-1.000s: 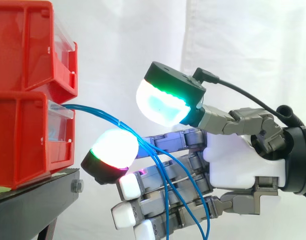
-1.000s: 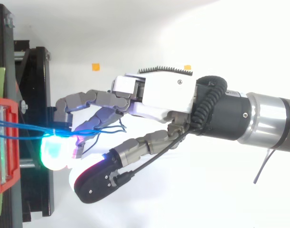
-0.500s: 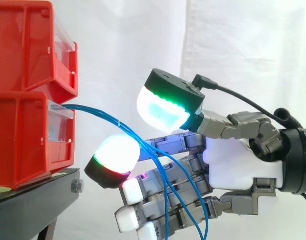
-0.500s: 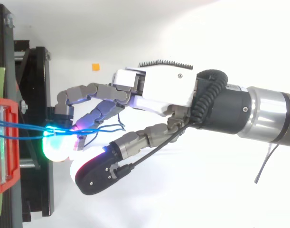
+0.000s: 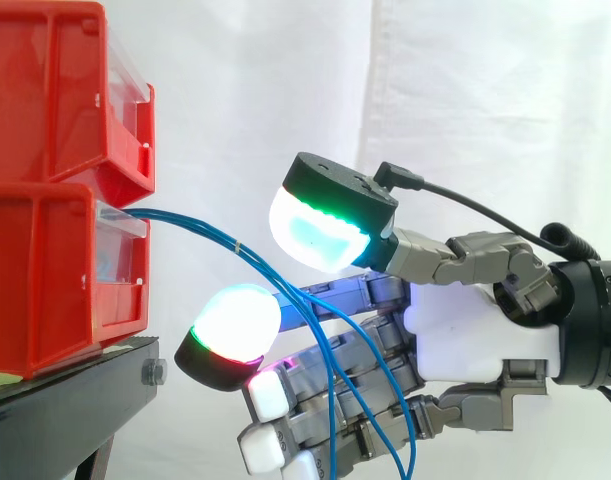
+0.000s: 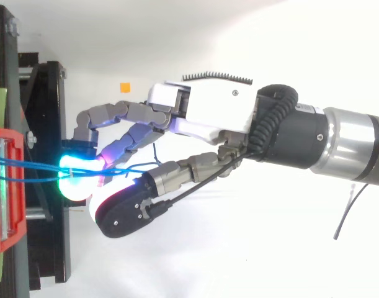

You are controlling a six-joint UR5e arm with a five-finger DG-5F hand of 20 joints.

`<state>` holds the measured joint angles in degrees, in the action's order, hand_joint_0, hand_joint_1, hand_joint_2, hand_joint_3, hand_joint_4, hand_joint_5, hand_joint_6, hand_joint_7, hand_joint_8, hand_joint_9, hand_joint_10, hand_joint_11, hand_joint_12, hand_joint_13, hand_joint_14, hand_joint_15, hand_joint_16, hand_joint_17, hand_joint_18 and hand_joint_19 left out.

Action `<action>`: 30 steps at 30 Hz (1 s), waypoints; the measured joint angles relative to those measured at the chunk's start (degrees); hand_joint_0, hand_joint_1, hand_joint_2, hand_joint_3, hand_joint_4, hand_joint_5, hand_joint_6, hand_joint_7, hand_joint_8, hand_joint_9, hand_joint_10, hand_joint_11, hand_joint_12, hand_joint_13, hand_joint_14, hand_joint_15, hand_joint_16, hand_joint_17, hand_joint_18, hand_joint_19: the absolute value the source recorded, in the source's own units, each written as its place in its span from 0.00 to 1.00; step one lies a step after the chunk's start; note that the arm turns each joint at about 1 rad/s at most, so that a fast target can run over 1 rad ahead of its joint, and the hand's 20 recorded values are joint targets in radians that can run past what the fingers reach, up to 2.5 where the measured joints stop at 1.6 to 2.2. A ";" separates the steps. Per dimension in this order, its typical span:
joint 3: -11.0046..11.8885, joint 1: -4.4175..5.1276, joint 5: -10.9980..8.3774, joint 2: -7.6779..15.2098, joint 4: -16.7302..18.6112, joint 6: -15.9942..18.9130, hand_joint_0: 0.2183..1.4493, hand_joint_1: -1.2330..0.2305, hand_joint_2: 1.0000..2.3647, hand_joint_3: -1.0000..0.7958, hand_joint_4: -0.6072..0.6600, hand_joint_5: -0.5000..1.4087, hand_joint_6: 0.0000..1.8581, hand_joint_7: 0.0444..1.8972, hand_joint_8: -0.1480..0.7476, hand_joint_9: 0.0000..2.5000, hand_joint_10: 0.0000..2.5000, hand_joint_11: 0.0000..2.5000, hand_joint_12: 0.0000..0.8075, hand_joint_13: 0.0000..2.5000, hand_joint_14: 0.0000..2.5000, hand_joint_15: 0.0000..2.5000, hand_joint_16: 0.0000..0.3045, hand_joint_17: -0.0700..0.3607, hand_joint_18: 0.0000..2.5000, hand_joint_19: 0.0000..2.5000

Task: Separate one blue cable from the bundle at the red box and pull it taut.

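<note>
The blue cables (image 5: 190,222) leave the front of the lower red box (image 5: 45,270) as one bundle, slope down away from it and fan into loose strands across the hand (image 5: 475,320). Our worry is that several strands run together through the gap just beside the red box. A pinch there would likely catch more than one, and a pull away from the red box could then drag the whole bundle instead of one cable. The hand is half closed and grips nothing yet. Its thumb pad (image 5: 320,225) sits above the strands and a finger pad (image 5: 235,320) below, the two apart. The strands may rest on that lower pad, though we cannot be sure.
</note>
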<state>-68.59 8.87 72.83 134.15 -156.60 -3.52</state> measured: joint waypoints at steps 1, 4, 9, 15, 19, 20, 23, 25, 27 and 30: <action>0.04 -0.05 0.03 0.00 -0.07 0.00 0.30 0.44 0.00 0.30 0.61 0.19 0.27 0.65 0.50 0.33 0.01 0.32 0.46 0.31 0.01 0.24 0.14 0.39 0.22 0.26; 0.09 -0.21 0.09 0.00 -0.18 0.00 0.30 0.45 0.00 0.30 0.60 0.19 0.27 0.65 0.50 0.33 0.01 0.32 0.47 0.31 0.01 0.24 0.14 0.39 0.22 0.26; 0.21 -0.49 0.11 0.00 -0.14 -0.06 0.31 0.43 0.00 0.32 0.60 0.19 0.27 0.67 0.50 0.33 0.01 0.33 0.46 0.31 0.01 0.24 0.14 0.39 0.22 0.26; 0.96 -0.85 0.57 -0.02 -0.44 -0.19 0.33 0.40 0.01 0.33 0.60 0.19 0.27 0.68 0.50 0.33 0.01 0.33 0.46 0.32 0.01 0.24 0.14 0.39 0.22 0.26; 1.13 -1.12 0.87 -0.02 -0.50 -0.31 0.33 0.39 0.01 0.33 0.60 0.19 0.27 0.68 0.50 0.33 0.01 0.33 0.46 0.32 0.01 0.24 0.14 0.39 0.23 0.26; 1.14 -1.17 0.91 -0.03 -0.51 -0.32 0.33 0.38 0.01 0.33 0.60 0.19 0.27 0.68 0.49 0.33 0.01 0.33 0.46 0.32 0.01 0.24 0.14 0.39 0.23 0.26; 1.18 -1.27 0.97 -0.03 -0.49 -0.34 0.33 0.38 0.01 0.33 0.60 0.19 0.27 0.68 0.49 0.33 0.01 0.33 0.46 0.32 0.01 0.24 0.14 0.39 0.23 0.26; 1.37 -1.29 0.98 -0.03 -0.50 -0.35 0.33 0.38 0.01 0.33 0.60 0.19 0.27 0.68 0.49 0.33 0.01 0.33 0.46 0.32 0.01 0.24 0.14 0.39 0.23 0.26; 1.48 -1.29 0.99 -0.03 -0.54 -0.38 0.33 0.38 0.01 0.33 0.60 0.19 0.28 0.68 0.50 0.33 0.01 0.33 0.46 0.32 0.01 0.24 0.14 0.39 0.23 0.26; 1.55 -1.31 0.99 -0.03 -0.70 -0.42 0.33 0.38 0.01 0.33 0.60 0.19 0.28 0.67 0.50 0.33 0.01 0.33 0.46 0.32 0.01 0.24 0.14 0.39 0.23 0.26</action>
<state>-67.04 7.55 73.83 134.12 -157.30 -3.93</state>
